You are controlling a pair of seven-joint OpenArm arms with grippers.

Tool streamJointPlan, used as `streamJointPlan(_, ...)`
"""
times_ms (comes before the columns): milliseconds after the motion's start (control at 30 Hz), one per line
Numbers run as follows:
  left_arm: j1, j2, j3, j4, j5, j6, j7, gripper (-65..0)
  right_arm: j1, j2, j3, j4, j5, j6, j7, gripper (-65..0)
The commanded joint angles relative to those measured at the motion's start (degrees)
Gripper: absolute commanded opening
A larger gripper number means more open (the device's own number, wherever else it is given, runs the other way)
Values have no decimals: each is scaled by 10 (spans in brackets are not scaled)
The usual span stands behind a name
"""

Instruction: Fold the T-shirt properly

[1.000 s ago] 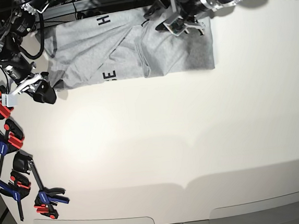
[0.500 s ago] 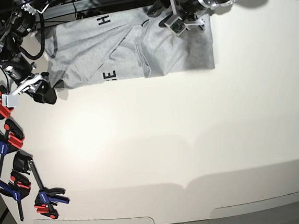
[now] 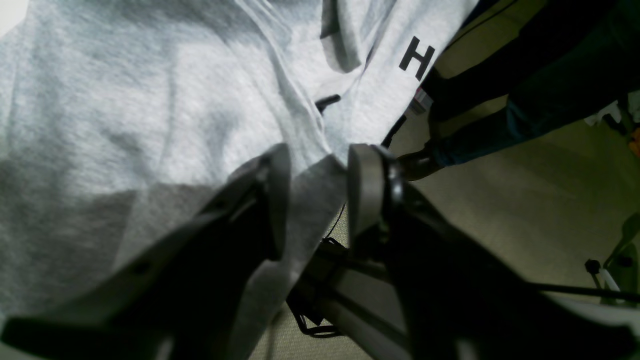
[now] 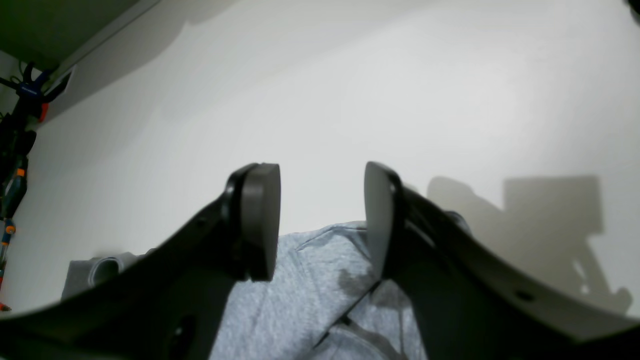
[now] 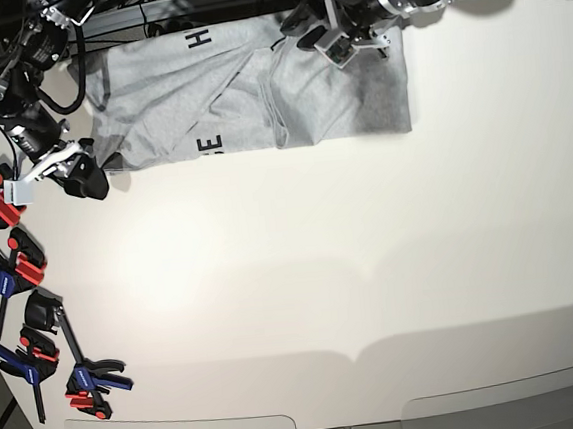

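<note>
The light grey T-shirt [image 5: 216,95] lies crumpled along the table's far edge, with black letters showing on its folds. My left gripper [image 5: 340,45] hovers over the shirt's right part near the far edge. In the left wrist view, my left gripper [image 3: 317,200] has its jaws partly apart, and the T-shirt [image 3: 150,125] lies below them. My right gripper [image 5: 74,173] stands at the shirt's left corner. In the right wrist view, my right gripper [image 4: 320,220] is open and holds nothing, and the T-shirt [image 4: 310,300] edge lies just below it.
Several red and blue clamps [image 5: 15,263] line the left edge of the white table [image 5: 371,267]. A person's leg and shoe [image 3: 450,150] stand on the floor beyond the far edge. A black letter H [image 3: 416,57] marks the cloth.
My left gripper has lowered a little toward the shirt and its jaws have narrowed. The right arm and the shirt have not moved.
</note>
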Motion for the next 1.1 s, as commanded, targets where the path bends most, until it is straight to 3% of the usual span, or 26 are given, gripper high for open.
streamJointPlan(0,3,-2,4,7,-14,-10,-7,-496,6,9,2,10,17,8,17,-391)
streamJointPlan(333,-9,1,4,-1,-14,-9,0,-482,6,10,2,10,17,8,17,-391)
streamJointPlan(433,-26,6,5,-16,-14,16,18,-469,6,10,2,10,17,8,17,-391)
streamJointPlan(567,-33,6,5,-25,-23,16,19,-471,6,9,2,10,17,8,17,-391)
streamJointPlan(633,-33,6,5,-25,-37,16,19,-525,6,9,2,10,17,8,17,-391)
streamJointPlan(700,-33,6,5,-25,-48,16,18,-650,6,10,2,10,17,8,17,-391)
streamJointPlan(967,-43,6,5,-4,-153,13,17,-650,6,9,2,10,17,8,17,-391)
streamJointPlan(1067,-43,6,5,6,-160,9,17,-650,6,9,2,10,17,8,17,-391)
